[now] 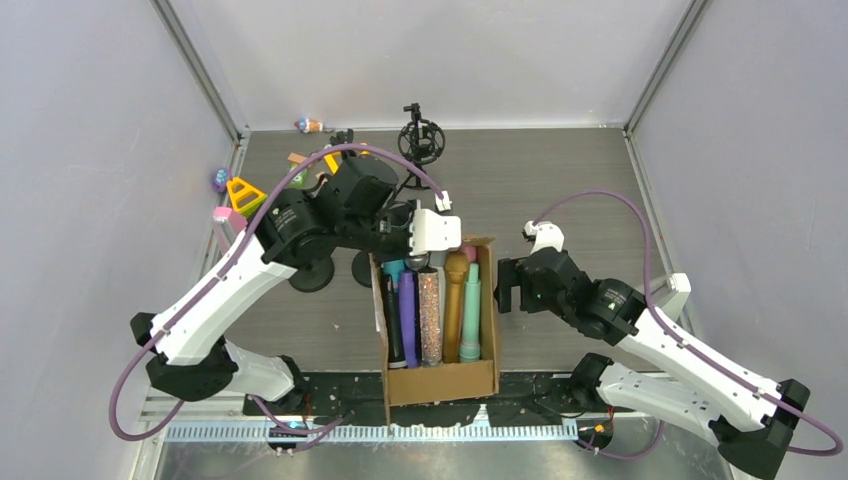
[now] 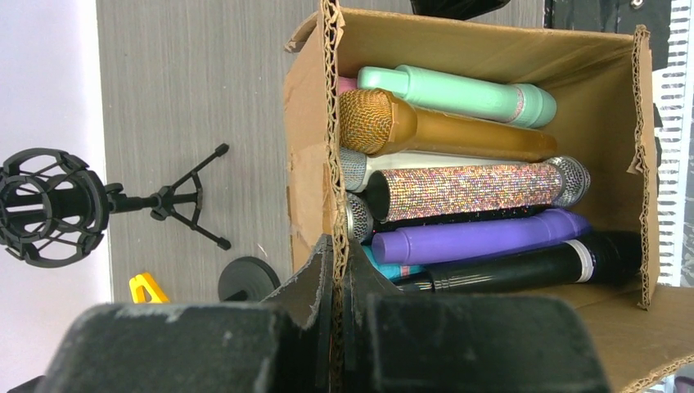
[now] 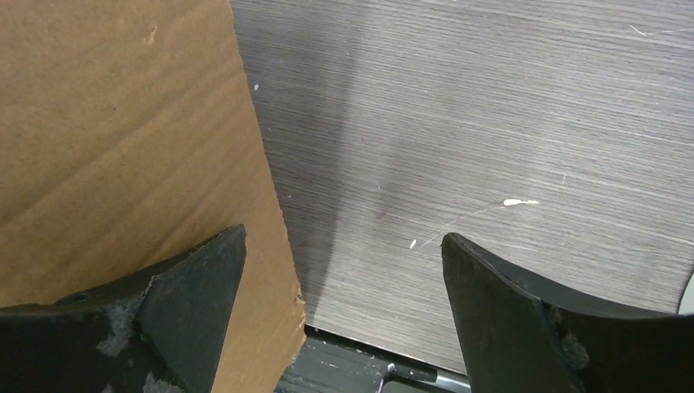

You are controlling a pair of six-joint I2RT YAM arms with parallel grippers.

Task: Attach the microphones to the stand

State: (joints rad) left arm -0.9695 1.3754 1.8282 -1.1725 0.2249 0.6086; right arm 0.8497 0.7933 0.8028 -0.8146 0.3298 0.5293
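The cardboard box (image 1: 440, 382) sits toward 6 o'clock on the table, its long axis running 6 to 12. The microphones (image 1: 432, 315) lie packed inside, side by side, heads pointing both ways. From the left wrist view, the mint green microphone (image 2: 458, 90), gold microphone (image 2: 442, 131), glitter microphone (image 2: 475, 192), purple microphone (image 2: 483, 237) and black microphone (image 2: 524, 266) are distinct, and a cyan one peeks out underneath.

They look light and rigid. The smooth barrels are probably slick, while the glitter one should offer more bite. Mid-barrel seems the best place to pinch, clear of the mesh heads, which could dent. Packed this tightly, there is little room for fingers between neighbours.

The right gripper (image 3: 342, 237) stands wide and holds nothing, just beside the box's 3 o'clock wall. The left gripper (image 2: 338, 262) is clamped on the corrugated rim at the box's 12 o'clock end, likely steadying it.

At 12 o'clock, well apart, stands the shock-mount tripod stand (image 1: 421, 140), holding no microphone.

No brand or writing is legible, only plain bands on the black and mint barrels.
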